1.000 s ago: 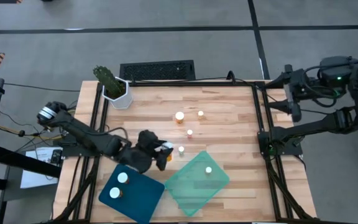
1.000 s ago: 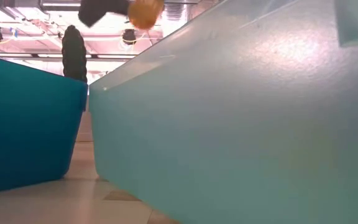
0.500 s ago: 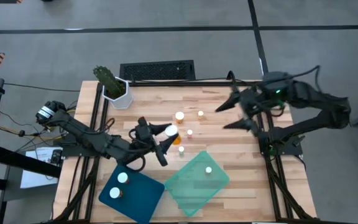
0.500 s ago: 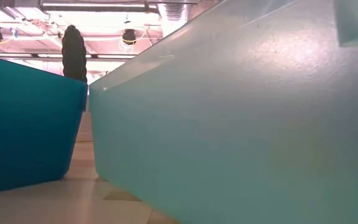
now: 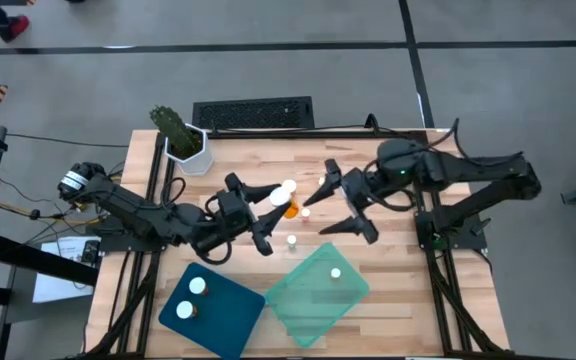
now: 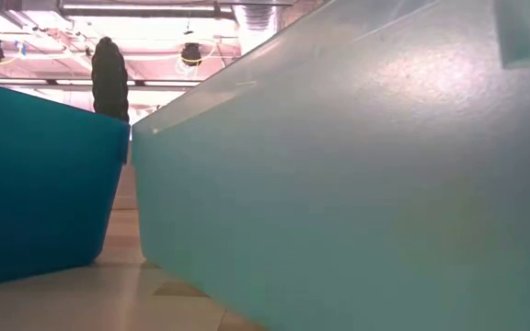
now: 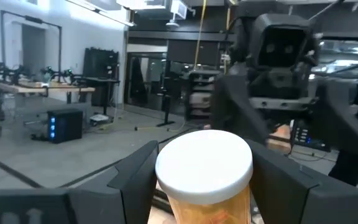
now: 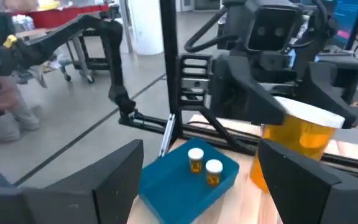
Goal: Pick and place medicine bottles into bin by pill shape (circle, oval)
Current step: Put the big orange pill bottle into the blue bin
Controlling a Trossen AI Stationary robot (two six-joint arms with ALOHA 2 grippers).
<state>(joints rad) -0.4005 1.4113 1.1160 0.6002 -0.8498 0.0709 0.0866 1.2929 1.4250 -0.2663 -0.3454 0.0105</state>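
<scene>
A wooden slatted bench (image 5: 388,290) is seen from above, with two dark robot arms meeting over its middle. The left gripper (image 5: 270,215) has its jaws partly closed around a small amber-orange medicine bottle with a round white cap (image 5: 285,191), held clear of the bench and tipped toward the other arm; in the left wrist view the bottle (image 7: 204,174) sits squarely between the two dark fingers (image 7: 135,174). The right gripper (image 5: 334,205) faces it from just beside, jaws spread as wide as they go and holding nothing, probably to take the bottle in a handover or to let its camera see the pills. Four more white-capped bottles stand loose near the bench's middle (image 5: 305,213). At the near edge lie a dark blue plastic bin (image 5: 230,325) holding two bottles (image 5: 197,286) and, just beside it, a pale translucent green bin (image 5: 308,305) holding one (image 5: 336,273). A white pot with a green cactus-like plant (image 5: 190,150) stands at the far left corner.
</scene>
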